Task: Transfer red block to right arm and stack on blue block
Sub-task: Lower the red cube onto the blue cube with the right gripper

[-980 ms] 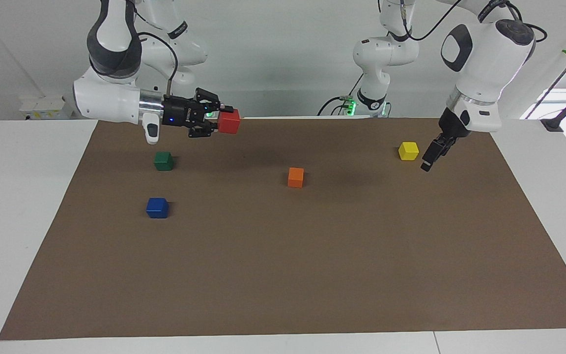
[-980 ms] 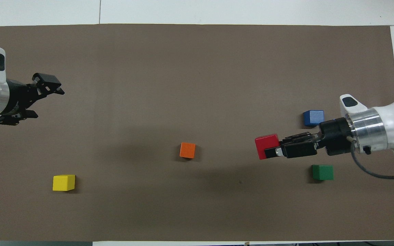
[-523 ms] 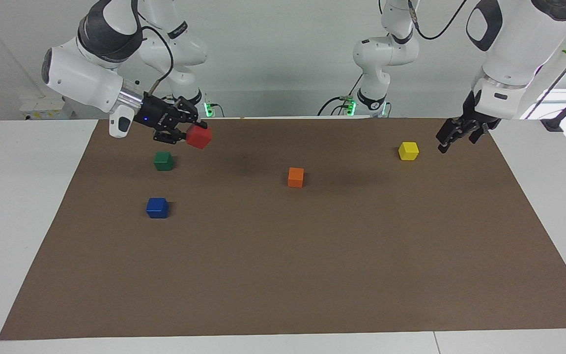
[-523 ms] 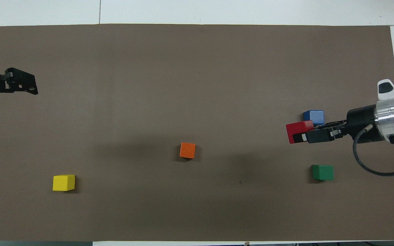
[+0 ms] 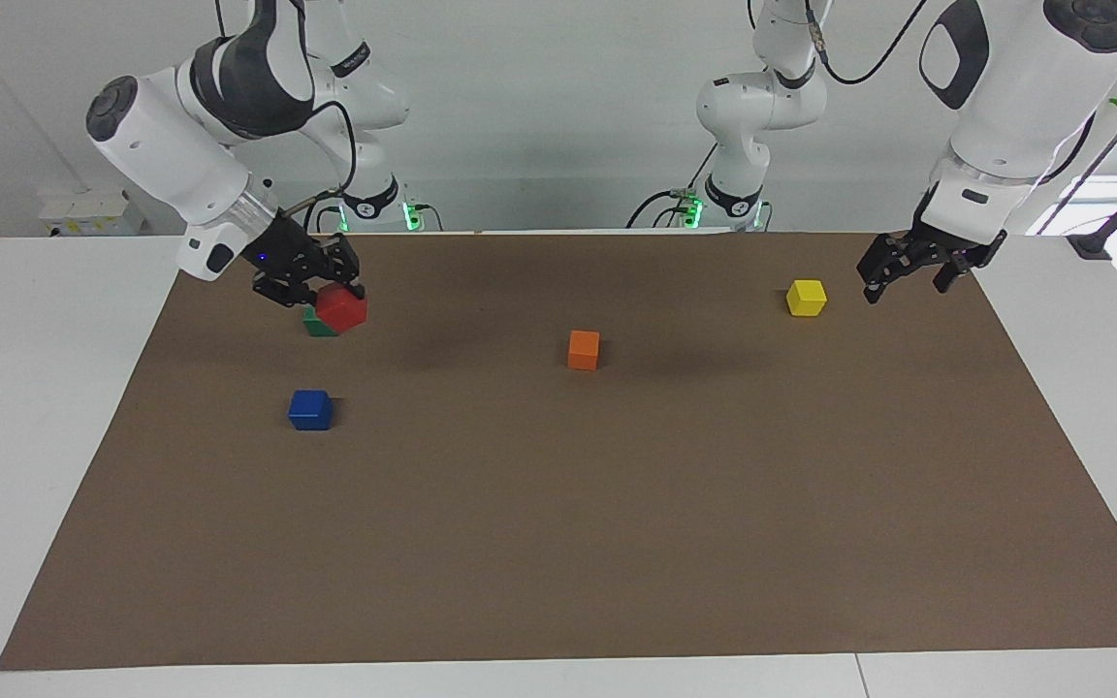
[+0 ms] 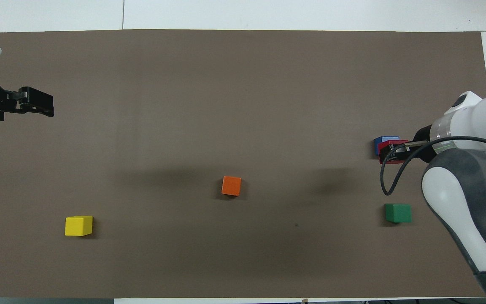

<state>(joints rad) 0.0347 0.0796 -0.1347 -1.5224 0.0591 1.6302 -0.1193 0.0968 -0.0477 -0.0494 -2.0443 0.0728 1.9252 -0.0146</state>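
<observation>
Over the last second the right arm (image 5: 171,145) has swung back from mid-table toward its own end of the brown mat (image 5: 558,543), tipping its wrist from level to slanted down, and carried the red block (image 5: 341,308) with it. The block hangs in the air, above the table; from overhead it now nearly covers the blue block (image 5: 310,410), while the facing view shows it well above the mat, in front of the green block (image 6: 398,213). Judgement: handover is done; what remains is the descent and release onto blue. The left arm (image 5: 1014,87) has pulled back to its end of the table and waits near the yellow block (image 5: 807,298). The orange block (image 5: 584,349) is untouched. Right gripper (image 5: 326,296): jaws clamped on the red block. Left gripper (image 5: 908,267): jaws spread wide, holding nothing.
</observation>
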